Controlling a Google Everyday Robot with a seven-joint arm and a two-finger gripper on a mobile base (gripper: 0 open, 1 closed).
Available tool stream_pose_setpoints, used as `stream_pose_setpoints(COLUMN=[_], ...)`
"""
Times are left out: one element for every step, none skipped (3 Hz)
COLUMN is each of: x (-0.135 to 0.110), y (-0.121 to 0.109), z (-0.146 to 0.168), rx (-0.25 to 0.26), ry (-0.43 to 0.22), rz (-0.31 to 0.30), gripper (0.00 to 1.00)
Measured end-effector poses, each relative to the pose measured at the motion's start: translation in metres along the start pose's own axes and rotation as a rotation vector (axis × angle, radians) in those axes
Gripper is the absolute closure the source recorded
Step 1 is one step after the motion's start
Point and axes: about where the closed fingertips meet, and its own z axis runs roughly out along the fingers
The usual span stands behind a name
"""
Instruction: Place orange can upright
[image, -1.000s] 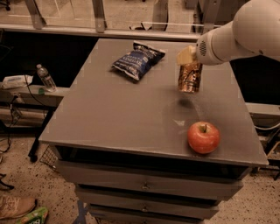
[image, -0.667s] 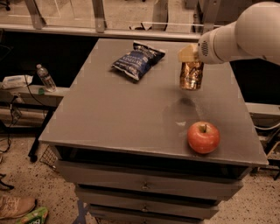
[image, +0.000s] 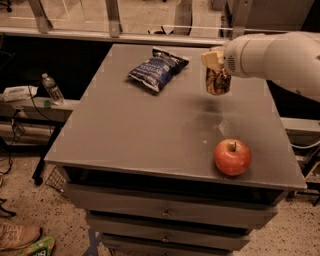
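The orange can (image: 218, 82) hangs upright in the air over the right part of the grey table (image: 130, 130), its top held in my gripper (image: 214, 63). The gripper comes in from the right on the white arm (image: 272, 56) and is shut on the can's upper part. The can is clear of the table surface, with its faint shadow on the table below it. It is to the right of the blue chip bag (image: 157, 69) and behind the red apple (image: 232, 156).
The blue chip bag lies at the back middle of the table. The red apple stands near the front right edge. Drawers (image: 165, 210) are under the table. A water bottle (image: 52, 89) stands on a low shelf to the left.
The gripper has lifted the can a little. Apple and chip bag have not moved.
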Motion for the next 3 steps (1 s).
stream_pose_setpoints(x=[-0.0015, -0.0016, -0.0033], y=[0.0058, 0.0054, 0.0058], z=[0.0073, 0.0071, 0.0092], rx=[-0.012, -0.012, -0.029], ry=[-0.065, -0.065, -0.095], rz=[-0.102, -0.099, -0.092], gripper=[1.00, 1.00, 1.00])
